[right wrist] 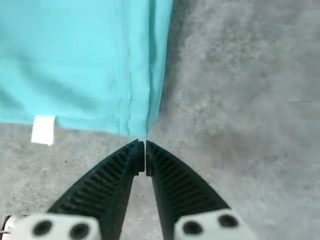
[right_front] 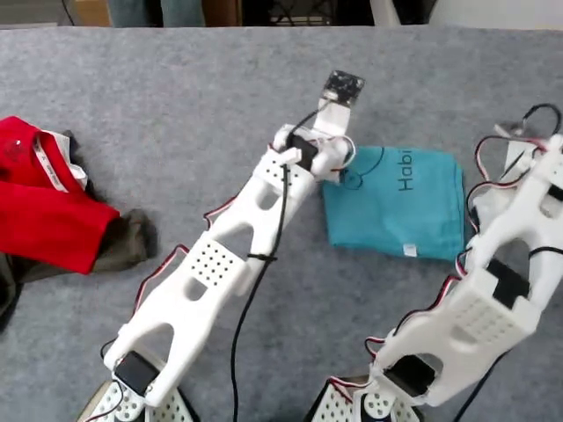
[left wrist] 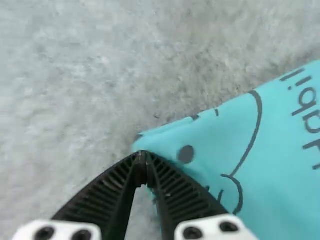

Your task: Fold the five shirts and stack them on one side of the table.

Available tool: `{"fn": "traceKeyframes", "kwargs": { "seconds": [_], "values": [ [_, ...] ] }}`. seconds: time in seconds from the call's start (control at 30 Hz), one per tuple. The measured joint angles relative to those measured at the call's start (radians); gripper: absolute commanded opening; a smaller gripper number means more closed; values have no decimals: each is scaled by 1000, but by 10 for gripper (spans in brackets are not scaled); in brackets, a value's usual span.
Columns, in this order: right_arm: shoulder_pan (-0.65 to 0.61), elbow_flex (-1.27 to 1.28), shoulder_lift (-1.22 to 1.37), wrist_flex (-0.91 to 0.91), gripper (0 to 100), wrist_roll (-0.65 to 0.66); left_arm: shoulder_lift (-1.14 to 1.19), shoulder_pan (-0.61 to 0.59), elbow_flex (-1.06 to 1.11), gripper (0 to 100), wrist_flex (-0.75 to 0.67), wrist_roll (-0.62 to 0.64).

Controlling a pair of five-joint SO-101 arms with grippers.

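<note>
One shirt is judged to be folded, and the larger part of the task is judged to be left. The folded turquoise cotton shirt point(right_front: 396, 207) with dark print is laid flat as a neat rectangle on the right half of the table, between the two white arms. A crumpled red shirt point(right_front: 35, 207) is seen at the left edge of the table, still unfolded, and an olive-grey garment point(right_front: 127, 242) is lying partly under it (how many pieces are in this heap cannot be told). No stack is yet built, so the other shirts remain to be folded and placed on the turquoise one or beside it.

The left gripper point(left wrist: 143, 159) is set at one corner of the turquoise shirt with its black ribbed fingers pressed together; whether cloth is pinched between them cannot be told. The right gripper point(right wrist: 141, 149) is held just at another corner, at the hem, with its fingers almost touching and nothing between them.

The table is covered with a grey felt-like cloth point(right_front: 176, 97), smooth and without wrinkles. Behind its far edge a brown wooden piece of furniture point(right_front: 220, 10) is seen in the room.
</note>
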Motion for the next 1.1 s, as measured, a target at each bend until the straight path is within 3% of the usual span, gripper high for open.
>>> {"fn": "traceKeyframes", "kwargs": {
  "seconds": [0.23,0.43,0.63,0.93,1.1],
  "values": [
    [-31,37,-32,-29,15,0,-71,-9,-32,30,236,-109],
    [-38,256,54,-273,15,-52,-107,17,-32,30,107,-69],
    [-38,305,55,-333,15,-57,29,40,18,30,-87,-43],
    [-38,307,-49,-313,15,-57,100,3,-44,30,-20,-3],
    [-91,313,-212,-218,15,-55,9,6,-44,34,55,-2]
  ]
}}
